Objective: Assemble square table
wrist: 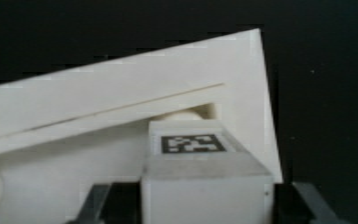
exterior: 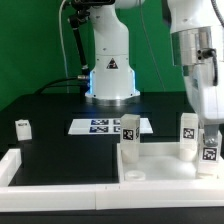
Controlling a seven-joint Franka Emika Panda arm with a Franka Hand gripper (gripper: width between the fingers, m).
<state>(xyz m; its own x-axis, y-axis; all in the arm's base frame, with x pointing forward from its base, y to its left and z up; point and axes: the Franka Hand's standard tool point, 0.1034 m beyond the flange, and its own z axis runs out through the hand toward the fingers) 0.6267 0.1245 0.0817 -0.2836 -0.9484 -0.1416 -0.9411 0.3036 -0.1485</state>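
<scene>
On the leg (wrist: 202,185), black-and-white tag (wrist: 194,142)

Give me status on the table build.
Jaws shut on a leg at the tabletop corner. Two more legs upright on it, one loose leg aside. Nothing blocking.

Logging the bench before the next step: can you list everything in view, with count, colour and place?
Square slab: one, white, front, the exterior view's right.
Legs: four, white, tagged; three upright on the slab, one loose at the exterior view's left.
Border rails: white, along the front and the exterior view's left.
Marker board: one, white, table centre.
Table: one, black.
Robot base: one, white, back centre.
Pincer: one, dark fingers flanking one leg; grip unclear.
</scene>
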